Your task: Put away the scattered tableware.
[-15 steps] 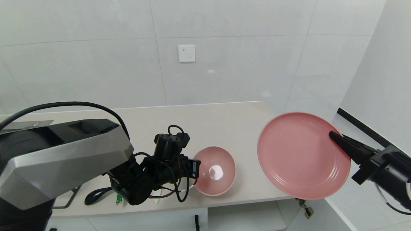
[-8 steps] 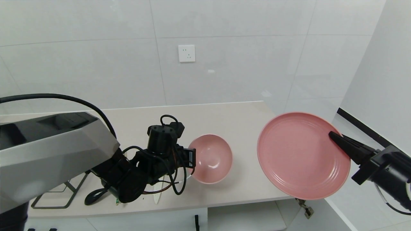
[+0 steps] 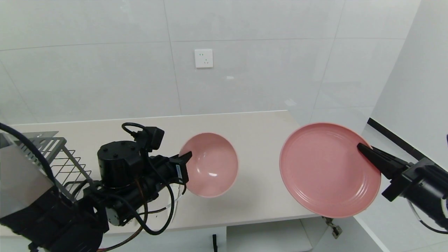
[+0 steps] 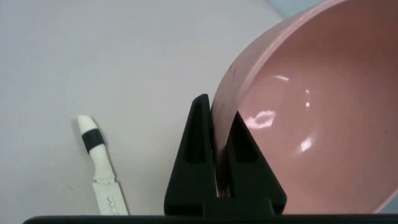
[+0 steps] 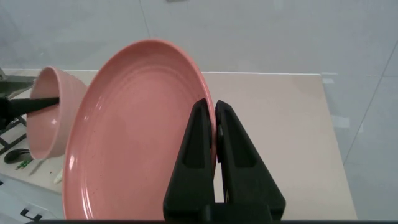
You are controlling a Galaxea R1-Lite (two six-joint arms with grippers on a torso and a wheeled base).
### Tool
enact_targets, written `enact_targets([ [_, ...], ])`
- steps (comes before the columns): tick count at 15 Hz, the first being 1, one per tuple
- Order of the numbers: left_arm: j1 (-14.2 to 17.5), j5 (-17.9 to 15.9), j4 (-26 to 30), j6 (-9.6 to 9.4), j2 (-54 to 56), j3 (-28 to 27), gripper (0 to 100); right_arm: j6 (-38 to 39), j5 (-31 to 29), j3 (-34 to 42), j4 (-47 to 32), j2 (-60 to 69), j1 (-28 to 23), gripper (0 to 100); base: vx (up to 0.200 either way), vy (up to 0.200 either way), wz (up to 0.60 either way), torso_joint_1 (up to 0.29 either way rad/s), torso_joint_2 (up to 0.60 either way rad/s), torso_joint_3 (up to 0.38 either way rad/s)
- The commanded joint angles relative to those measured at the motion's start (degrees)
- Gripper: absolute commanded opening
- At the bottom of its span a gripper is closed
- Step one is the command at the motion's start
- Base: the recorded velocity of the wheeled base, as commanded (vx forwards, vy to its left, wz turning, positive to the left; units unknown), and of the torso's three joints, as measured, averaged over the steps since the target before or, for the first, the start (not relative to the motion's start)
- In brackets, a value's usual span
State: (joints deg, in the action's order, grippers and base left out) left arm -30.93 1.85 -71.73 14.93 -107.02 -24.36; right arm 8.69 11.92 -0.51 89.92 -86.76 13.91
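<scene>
My left gripper [image 3: 184, 158] is shut on the rim of a pink bowl [image 3: 211, 164], holding it tilted above the beige counter [image 3: 245, 133]. The left wrist view shows the fingers [image 4: 199, 143] pinching the bowl's [image 4: 305, 124] wall. Off the counter's right end, my right gripper [image 3: 364, 148] is shut on the rim of a large pink plate [image 3: 325, 169], which is lifted and tilted. In the right wrist view the fingers [image 5: 200, 143] clamp the plate [image 5: 137, 130], with the bowl [image 5: 48, 112] farther off.
A wire dish rack [image 3: 56, 157] stands at the counter's left end. A white utensil handle with a dark band [image 4: 98, 163] lies on the counter below the bowl. Dark utensils [image 5: 15, 158] lie near the front edge. A cabinet hinge [image 3: 332, 225] sits below the counter's right corner.
The left arm lifted the bowl off the counter and carried it up and to the left, uncovering the dish rack. The right arm and plate stayed nearly still.
</scene>
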Motion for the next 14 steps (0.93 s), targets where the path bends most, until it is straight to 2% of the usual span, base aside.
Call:
enact_targets([
  [1,0.4,-0.8,-2.3,0.36,1.8,2.0,0,0.0,0.1,0.0,0.1,-0.3,0.1,0,0.0,0.0,0.0,0.0,0.0,0.0],
  [3,-0.4,-3.1,-3.3,0.97,1.5,2.6,0,-0.1,0.0,-0.1,0.1,-0.3,1.4,0,0.0,0.0,0.0,0.0,0.0,0.0],
  [4,-0.7,-2.9,-3.4,1.33,1.6,3.1,0,0.0,0.0,-0.2,0.1,-0.3,2.0,0,0.0,0.0,0.0,0.0,0.0,0.0],
  [8,0.3,-2.7,-14.5,1.94,5.9,14.0,0,0.5,-0.1,-1.9,0.1,-1.5,2.2,0,0.0,0.0,0.0,0.0,0.0,0.0],
  [9,1.7,-2.7,-18.3,2.29,8.5,20.6,0,0.7,-0.1,-2.9,0.1,-1.7,2.3,0,0.0,0.0,0.0,0.0,0.0,0.0],
  [10,2.4,-3.0,-18.3,3.17,10.4,22.5,0,1.2,-0.1,-3.1,0.1,-1.3,3.0,0,0.0,0.0,0.0,0.0,0.0,0.0],
  [11,2.4,-3.3,-18.3,7.57,13.9,23.1,0,4.9,-0.7,-4.1,0.1,-1.4,6.2,0,0.0,0.0,0.0,0.0,0.0,0.0],
  [12,2.5,-3.8,-18.3,11.52,15.1,21.6,0,8.6,-0.8,-6.0,0.1,-1.6,7.1,0,0.0,0.0,0.0,0.0,0.0,0.0],
  [13,3.0,-3.9,-18.3,14.33,16.0,19.3,0,10.8,-0.6,-8.3,0.1,-1.6,7.0,0,0.0,0.0,0.0,0.0,0.0,0.0],
  [14,3.0,-4.0,-18.3,15.39,15.6,17.2,0,10.9,-0.6,-8.8,0.1,-1.2,6.9,0,0.0,0.0,0.0,0.0,0.0,0.0],
])
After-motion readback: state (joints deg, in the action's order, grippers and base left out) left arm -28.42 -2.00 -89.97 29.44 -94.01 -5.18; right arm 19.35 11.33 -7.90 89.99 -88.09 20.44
